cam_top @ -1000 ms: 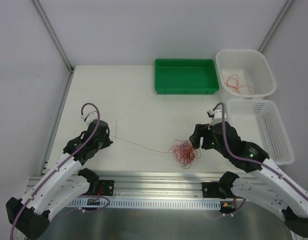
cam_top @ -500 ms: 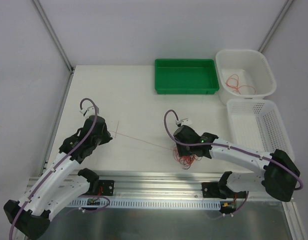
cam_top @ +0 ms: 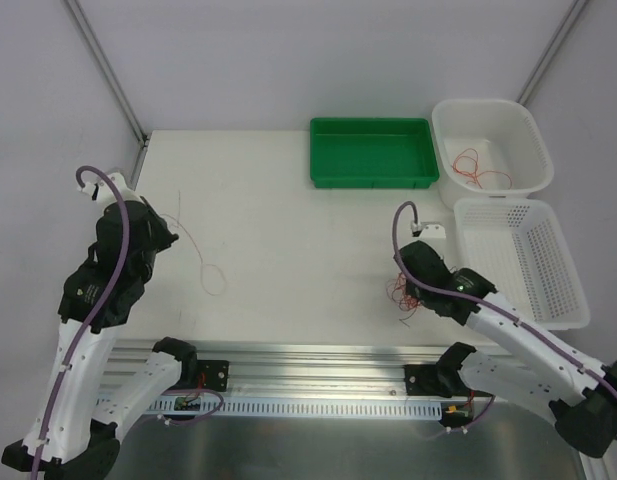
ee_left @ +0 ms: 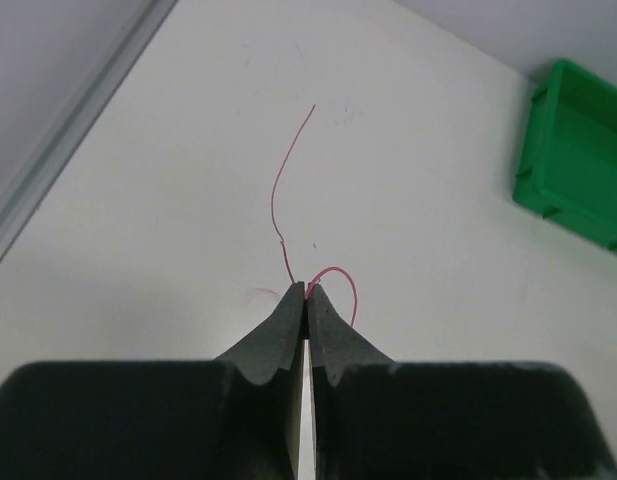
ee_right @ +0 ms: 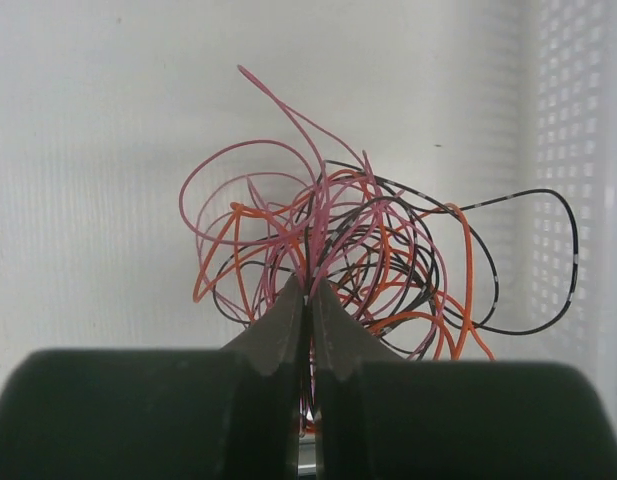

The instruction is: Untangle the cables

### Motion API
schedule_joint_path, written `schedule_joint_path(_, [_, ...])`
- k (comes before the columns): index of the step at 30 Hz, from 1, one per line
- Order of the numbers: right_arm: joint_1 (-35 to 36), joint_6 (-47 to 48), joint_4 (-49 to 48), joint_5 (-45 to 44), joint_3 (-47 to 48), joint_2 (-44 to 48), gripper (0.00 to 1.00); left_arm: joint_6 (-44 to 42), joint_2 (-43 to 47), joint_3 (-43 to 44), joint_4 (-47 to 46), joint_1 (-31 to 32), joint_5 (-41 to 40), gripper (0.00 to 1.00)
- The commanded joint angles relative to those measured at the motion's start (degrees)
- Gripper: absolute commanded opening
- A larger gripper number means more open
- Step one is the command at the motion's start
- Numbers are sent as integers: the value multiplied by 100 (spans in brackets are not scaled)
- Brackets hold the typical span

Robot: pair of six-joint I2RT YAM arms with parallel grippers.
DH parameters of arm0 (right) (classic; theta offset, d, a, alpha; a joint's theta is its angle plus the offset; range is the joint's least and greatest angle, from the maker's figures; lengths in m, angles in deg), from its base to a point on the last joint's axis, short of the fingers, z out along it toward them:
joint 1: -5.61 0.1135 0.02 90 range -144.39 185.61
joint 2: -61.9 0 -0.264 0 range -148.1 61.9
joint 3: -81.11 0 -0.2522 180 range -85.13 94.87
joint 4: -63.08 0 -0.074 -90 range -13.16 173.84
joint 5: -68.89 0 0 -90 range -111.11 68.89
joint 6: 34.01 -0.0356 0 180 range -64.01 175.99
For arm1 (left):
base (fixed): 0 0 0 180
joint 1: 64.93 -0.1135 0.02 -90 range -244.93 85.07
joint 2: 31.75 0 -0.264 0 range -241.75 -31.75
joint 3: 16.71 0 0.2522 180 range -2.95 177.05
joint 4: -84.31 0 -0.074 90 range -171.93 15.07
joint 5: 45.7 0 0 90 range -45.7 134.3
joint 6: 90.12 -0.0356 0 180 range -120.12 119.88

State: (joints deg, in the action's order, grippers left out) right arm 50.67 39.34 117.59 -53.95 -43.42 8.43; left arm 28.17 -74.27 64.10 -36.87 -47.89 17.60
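White worktop (cam_top: 288,210) carries a tangle (ee_right: 333,235) of red, pink and black cables near its front right edge. The right jaws are closed tight on the tangle. One red cable (ee_left: 276,200) lies on the left side, with its end pinched in the closed left jaws. A green tray (cam_top: 373,152) sits at the back.

Count for your record: you have two grippers, the left gripper (ee_left: 305,290) and the right gripper (ee_right: 308,285), over one table (cam_top: 288,200). Containers, three: one green tray (cam_top: 373,182) at the far edge, one white tub (cam_top: 488,103) far right, one white slotted basket (cam_top: 508,204) on the right. Cables: one single red cable (ee_left: 276,190) on the left; one tangle of cables (ee_right: 328,230) near right, in three colours, pink, orange and black, strands uncountable; one red bunch (cam_top: 473,168) in the tub, strand count unclear
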Motion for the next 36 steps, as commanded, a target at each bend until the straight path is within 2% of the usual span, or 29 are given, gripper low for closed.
schedule_joint_path(1, [-295, 266, 486, -276, 442, 705, 2, -465, -159, 510, 372, -95, -652, 0])
schedule_joint_path(4, [-313, 434, 591, -153, 854, 1066, 3, -597, -274, 634, 433, -104, -801, 0])
schedule_joint_path(6, [-331, 600, 627, 83, 1040, 1111, 3, -545, -300, 591, 425, -95, -540, 0])
schedule_joint_path(11, [-322, 724, -110, 1794, 928, 1085, 8, -676, -406, 170, 56, -95, 708, 0])
schedule_joint_path(16, [-252, 627, -1182, 2667, 312, 585, 13, -895, -424, -200, -540, -104, 2342, 0])
schedule_joint_path(17, [-243, 610, -1349, 2764, 224, 479, 15, -922, -424, -262, -664, -104, 2580, 0])
schedule_joint_path(19, [-173, 610, -1736, 2923, 21, 286, 27, -1044, -424, -402, -884, -104, 3344, 0])
schedule_joint_path(20, [-155, 688, -1833, 3106, 4, 189, 34, -1089, -406, -577, -1128, -104, 3538, 0])
schedule_joint_path(21, [-112, 758, -1965, 3195, 47, 23, 49, -1107, -415, -674, -1209, -95, 3740, 0])
schedule_joint_path(24, [222, 1135, -2088, 3240, 222, -172, 66, -1273, -424, -1000, -1429, -95, 4207, 0])
schedule_joint_path(29, [644, 1594, -2685, 3985, 566, -479, 71, -1458, -222, -1536, -1719, -95, 4602, 0])
schedule_joint_path(36, [855, 1620, -4671, 4857, 855, -1814, 73, -1449, -46, -1765, -1931, -95, 4964, 0])
